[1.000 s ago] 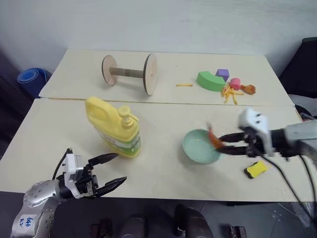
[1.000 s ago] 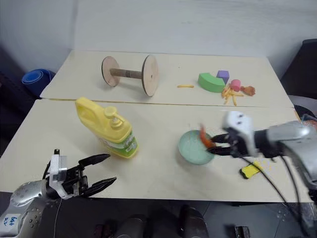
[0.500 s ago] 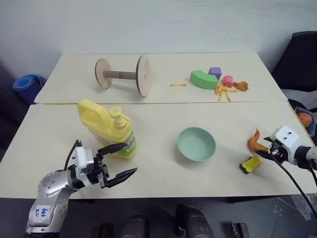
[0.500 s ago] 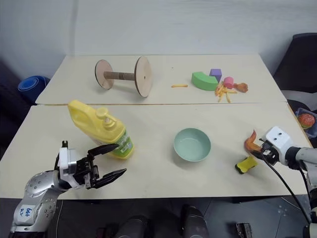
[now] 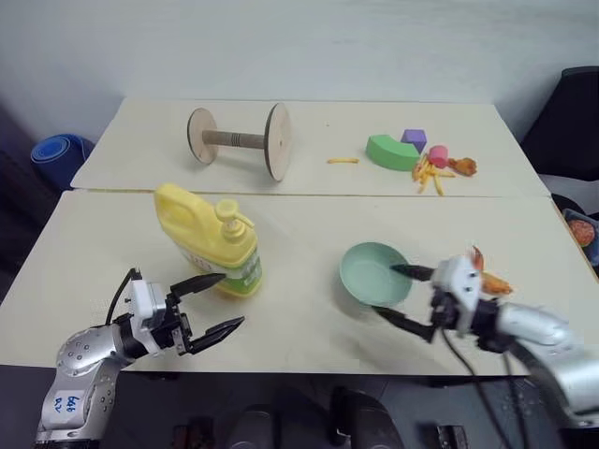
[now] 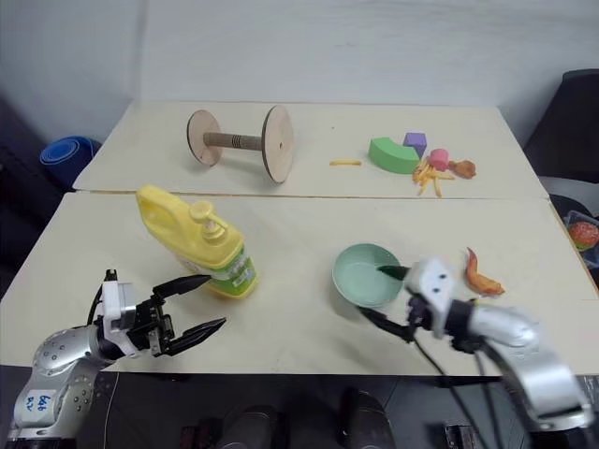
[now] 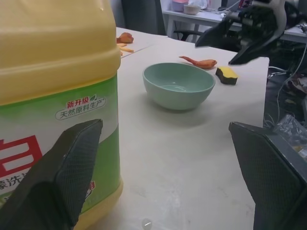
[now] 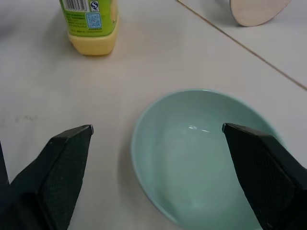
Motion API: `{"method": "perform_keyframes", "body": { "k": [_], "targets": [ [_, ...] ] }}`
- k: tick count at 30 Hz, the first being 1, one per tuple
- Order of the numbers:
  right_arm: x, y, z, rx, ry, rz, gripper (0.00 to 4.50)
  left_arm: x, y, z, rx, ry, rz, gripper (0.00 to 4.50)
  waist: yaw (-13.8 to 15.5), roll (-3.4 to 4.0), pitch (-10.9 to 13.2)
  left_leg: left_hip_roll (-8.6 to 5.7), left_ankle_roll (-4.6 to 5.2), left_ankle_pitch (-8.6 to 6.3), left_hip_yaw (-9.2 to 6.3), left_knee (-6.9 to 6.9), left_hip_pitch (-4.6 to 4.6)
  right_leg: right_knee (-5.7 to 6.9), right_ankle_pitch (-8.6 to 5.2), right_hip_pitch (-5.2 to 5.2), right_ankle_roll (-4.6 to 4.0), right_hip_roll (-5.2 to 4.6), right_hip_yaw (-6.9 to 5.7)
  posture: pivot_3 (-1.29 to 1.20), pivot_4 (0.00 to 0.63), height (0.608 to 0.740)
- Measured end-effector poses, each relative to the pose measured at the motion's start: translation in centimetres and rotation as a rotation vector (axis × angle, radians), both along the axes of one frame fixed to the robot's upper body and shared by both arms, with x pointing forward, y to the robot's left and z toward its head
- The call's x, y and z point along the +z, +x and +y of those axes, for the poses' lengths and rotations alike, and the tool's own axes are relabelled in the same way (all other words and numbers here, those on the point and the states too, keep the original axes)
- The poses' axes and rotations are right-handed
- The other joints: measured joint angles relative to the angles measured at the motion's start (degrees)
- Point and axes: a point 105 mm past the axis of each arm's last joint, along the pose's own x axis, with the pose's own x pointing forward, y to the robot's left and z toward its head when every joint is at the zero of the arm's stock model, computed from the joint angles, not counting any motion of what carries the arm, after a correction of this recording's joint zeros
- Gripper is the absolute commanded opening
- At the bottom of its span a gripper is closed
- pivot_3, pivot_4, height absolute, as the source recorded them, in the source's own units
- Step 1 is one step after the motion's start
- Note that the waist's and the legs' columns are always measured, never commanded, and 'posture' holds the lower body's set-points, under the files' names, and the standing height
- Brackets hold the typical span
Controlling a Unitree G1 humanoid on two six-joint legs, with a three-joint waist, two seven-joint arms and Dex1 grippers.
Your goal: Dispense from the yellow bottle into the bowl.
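Both arms are clad in rounded silver-grey metallic shells. The left forearm carries a white sticker with blue handwritten marks near the elbow. Each wrist ends in a white boxy block with small dark dots on its face, and thin black cables loop from it back along the arm. The left gripper (image 5: 208, 304) and right gripper (image 5: 404, 295) have slim, tapered black fingers whose broad inner pads (image 7: 72, 167) show a fine cross-hatched texture.
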Motion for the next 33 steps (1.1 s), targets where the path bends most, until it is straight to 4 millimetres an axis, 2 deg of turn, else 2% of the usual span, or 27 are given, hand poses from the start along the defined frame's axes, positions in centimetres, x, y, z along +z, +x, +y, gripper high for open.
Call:
{"method": "perform_keyframes", "body": {
  "k": [3,6,10,13,17,19,23,26,27,28,30,33],
  "targets": [
    [-1.7,1.3,1.4,-0.076,-0.049,0.014,4.49,-0.1,0.0,0.1,0.013,-0.003,0.006,4.50,-0.1,0.00,0.0,-0.09,0.03,0.05,0.15,0.00,-0.07,0.08,0.02,-0.16,0.02,0.01,0.09,0.00,0.150,0.740],
    [-2.7,2.9,1.2,-0.180,-0.073,0.056,3.88,-0.4,-0.2,0.2,0.028,-0.005,0.020,4.50,-0.1,-0.11,-0.1,-0.07,0.04,0.05,0.16,0.00,-0.06,0.06,0.02,-0.15,0.02,0.02,0.10,0.00,0.150,0.740],
    [-4.5,2.7,2.4,-0.161,-0.100,0.141,2.42,-0.8,-0.5,0.6,0.058,-0.005,0.038,4.50,-0.2,-0.11,-0.1,-0.04,0.05,0.05,0.16,0.00,-0.05,0.08,0.01,-0.17,0.00,0.04,0.11,0.00,0.150,0.740],
    [-4.4,2.8,3.6,-0.123,-0.113,0.127,1.37,-0.8,-0.6,0.9,0.086,-0.004,0.036,4.50,-0.2,-0.12,-0.1,-0.05,0.10,0.06,0.18,0.00,-0.05,0.10,0.01,-0.17,-0.01,0.04,0.14,0.00,0.150,0.740],
    [-3.7,3.2,3.7,-0.111,-0.134,0.071,0.02,-0.3,-0.8,1.6,0.149,-0.031,0.018,4.50,-0.3,-0.13,-0.1,-0.04,0.12,0.05,0.19,0.00,-0.05,0.10,0.01,-0.18,-0.01,0.04,0.15,0.00,0.150,0.740],
    [-2.9,3.7,3.7,-0.093,-0.146,0.033,0.02,0.6,-0.6,2.0,0.193,-0.078,0.007,4.50,-0.4,-0.34,-0.2,-0.02,0.12,0.05,0.21,0.00,-0.04,0.13,0.01,-0.18,-0.01,0.05,0.17,0.00,0.150,0.740],
    [-3.1,3.5,3.4,-0.027,-0.181,0.030,0.02,3.1,-1.1,3.3,0.271,-0.188,-0.008,4.50,-0.4,-0.34,-0.1,-0.02,0.12,0.05,0.22,0.00,-0.06,0.12,0.01,-0.22,-0.02,0.05,0.18,0.00,0.150,0.740],
    [-2.0,3.4,3.8,0.070,-0.190,0.018,0.00,5.7,-1.5,4.1,0.271,-0.251,-0.019,3.89,-0.4,-0.38,-0.1,-0.01,0.11,0.06,0.21,0.01,-0.06,0.14,0.02,-0.22,-0.03,0.06,0.17,0.00,0.150,0.740],
    [-1.3,3.4,4.0,0.115,-0.200,-0.004,0.00,6.9,-1.5,4.4,0.265,-0.265,-0.037,3.56,-0.4,-0.36,-0.1,-0.02,0.10,0.07,0.21,0.02,-0.05,0.16,0.02,-0.22,-0.04,0.07,0.18,0.00,0.150,0.740],
    [-0.2,3.1,4.2,0.205,-0.240,-0.042,0.00,9.0,-1.2,4.8,0.251,-0.287,-0.084,3.13,-0.3,-0.27,0.0,-0.04,0.11,0.09,0.21,0.03,-0.05,0.20,0.02,-0.22,-0.05,0.08,0.18,0.00,0.150,0.740],
    [1.4,2.8,4.5,0.305,-0.275,-0.089,0.00,11.7,-0.8,5.0,0.236,-0.303,-0.163,2.63,-0.1,-0.27,0.0,-0.06,0.10,0.11,0.15,0.03,-0.04,0.21,0.03,-0.20,-0.07,0.10,0.13,0.00,0.150,0.740],
    [4.9,1.5,6.1,0.495,-0.316,-0.190,0.00,15.6,0.1,3.9,0.169,-0.267,-0.287,1.65,-0.1,-0.31,0.0,-0.12,0.08,0.16,0.13,0.03,-0.05,0.33,0.05,-0.17,-0.05,0.21,0.10,0.00,0.150,0.740]
  ]
}}
